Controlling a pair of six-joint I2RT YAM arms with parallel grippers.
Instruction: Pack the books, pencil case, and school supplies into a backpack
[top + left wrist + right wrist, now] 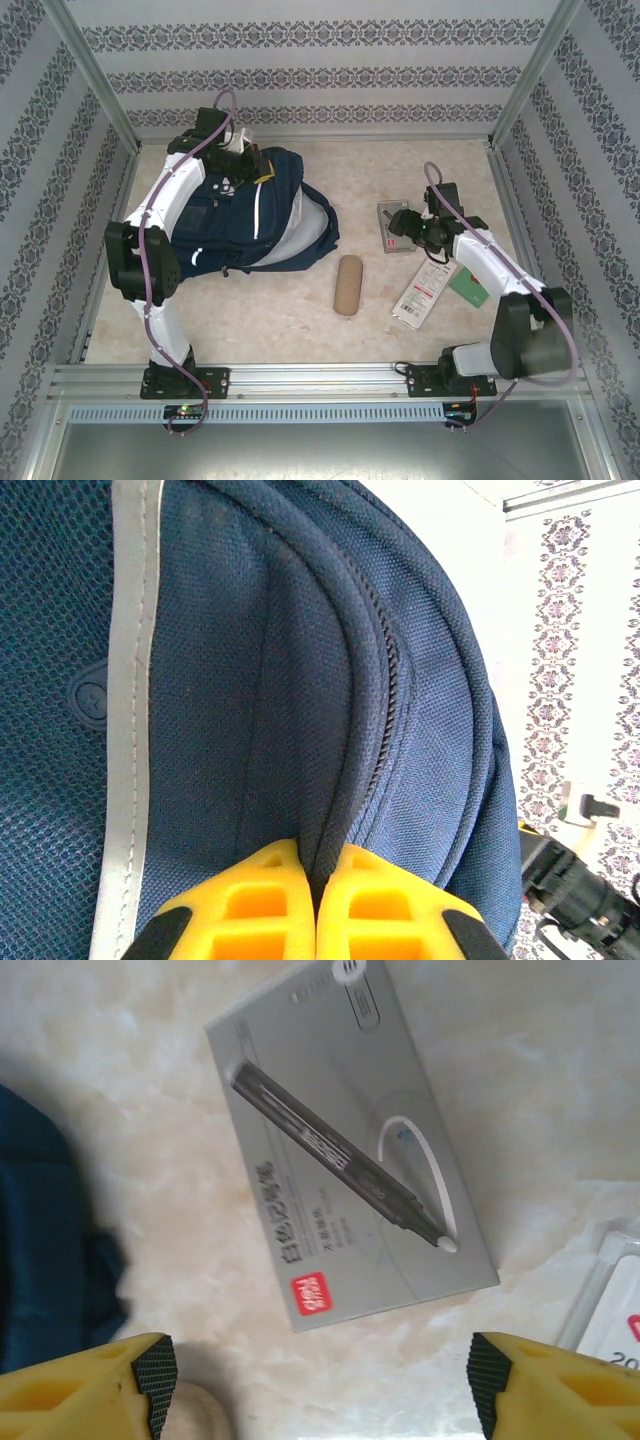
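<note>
Right claw (320, 1375) spread over grey box (345, 1140), left claw (315, 880) pinching backpack (300, 660)

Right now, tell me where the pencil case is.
Top view: the pencil case lies centrally, below-right of the backpack and left of the white packet.

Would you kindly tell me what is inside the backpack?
Through the backpack's open mouth, pale lining is visible; anything deeper is covered by the navy fabric.
</note>
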